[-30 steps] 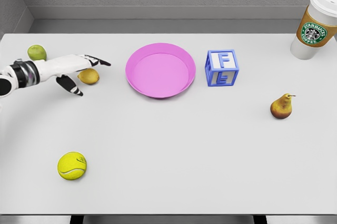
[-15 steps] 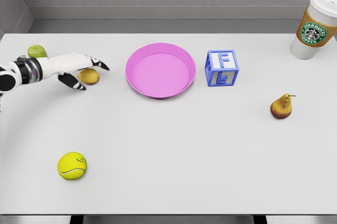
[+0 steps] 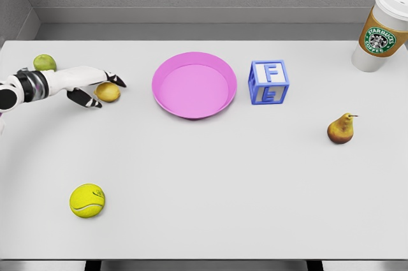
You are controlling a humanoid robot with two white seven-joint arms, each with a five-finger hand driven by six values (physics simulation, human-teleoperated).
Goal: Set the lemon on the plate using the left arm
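A small yellow lemon lies on the white table, left of the pink plate. My left hand reaches in from the left edge and sits right at the lemon. Its fingers stretch over the fruit's top and the thumb points down on its left side. The hand is open and has not closed around the lemon. The plate holds nothing. The right arm is out of sight.
A green lime lies behind my left forearm. A tennis ball sits at the front left. A blue letter block stands right of the plate, a pear further right, and a coffee cup at the back right.
My left hand has drawn back to the left and sunk lower onto the lemon, with the thumb coming closer to the fruit. The lemon has stayed put.
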